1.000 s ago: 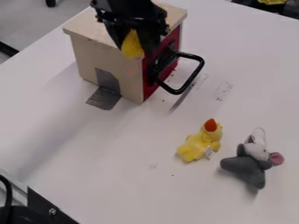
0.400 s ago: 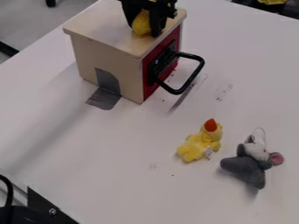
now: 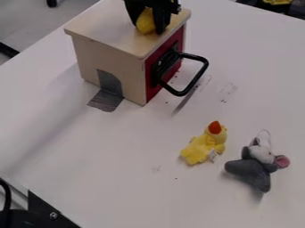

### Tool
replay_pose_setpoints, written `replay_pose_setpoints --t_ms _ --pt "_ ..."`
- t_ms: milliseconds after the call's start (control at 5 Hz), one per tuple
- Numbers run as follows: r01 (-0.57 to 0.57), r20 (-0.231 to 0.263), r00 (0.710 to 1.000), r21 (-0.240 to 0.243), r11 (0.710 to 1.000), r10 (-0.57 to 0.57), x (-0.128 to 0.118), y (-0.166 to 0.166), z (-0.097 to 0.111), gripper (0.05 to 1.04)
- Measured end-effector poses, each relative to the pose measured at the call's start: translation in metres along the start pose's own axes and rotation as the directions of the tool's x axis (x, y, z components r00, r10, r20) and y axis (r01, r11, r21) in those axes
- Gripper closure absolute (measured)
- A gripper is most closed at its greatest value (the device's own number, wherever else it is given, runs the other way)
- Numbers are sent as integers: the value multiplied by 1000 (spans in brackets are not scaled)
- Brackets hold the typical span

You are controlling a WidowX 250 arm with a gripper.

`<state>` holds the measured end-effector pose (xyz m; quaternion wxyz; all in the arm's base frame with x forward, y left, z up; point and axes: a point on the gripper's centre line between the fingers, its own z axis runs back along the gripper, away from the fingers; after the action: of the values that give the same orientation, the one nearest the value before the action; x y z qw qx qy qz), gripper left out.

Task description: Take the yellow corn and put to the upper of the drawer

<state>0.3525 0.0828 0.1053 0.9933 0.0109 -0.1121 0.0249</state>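
At the top of the view, the black gripper (image 3: 151, 26) hangs over the wooden top of the drawer box, its two fingers on either side of the yellow corn (image 3: 145, 22). It is shut on the corn, whose lower end is at or just above the wood; contact cannot be told. The drawer box (image 3: 110, 58) stands at the upper left, with a red front (image 3: 164, 64) facing right and a black handle (image 3: 196, 80). The drawer looks closed.
A yellow duck toy (image 3: 204, 146) lies right of centre on the white table (image 3: 107, 164). Beside it is a grey mouse toy (image 3: 253, 167). Grey tape (image 3: 108, 95) joins the box's side to the table. Black equipment (image 3: 44, 211) stands at the lower left.
The gripper and corn have moved up in the view and a little right, from in front of the box's upper edge to over its top. Since the middle frame they have barely shifted.
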Motion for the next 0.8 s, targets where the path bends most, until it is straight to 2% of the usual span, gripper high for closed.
replay_pose_setpoints --t_ms 200,600,800 --pt "-28 -11 1000 -23 999 27 -10 6 4 472" --pt "-84 -88 993 -83 993 77 -25 15 9 472" --pt "-90 -114 990 -101 991 79 -31 18 10 419"
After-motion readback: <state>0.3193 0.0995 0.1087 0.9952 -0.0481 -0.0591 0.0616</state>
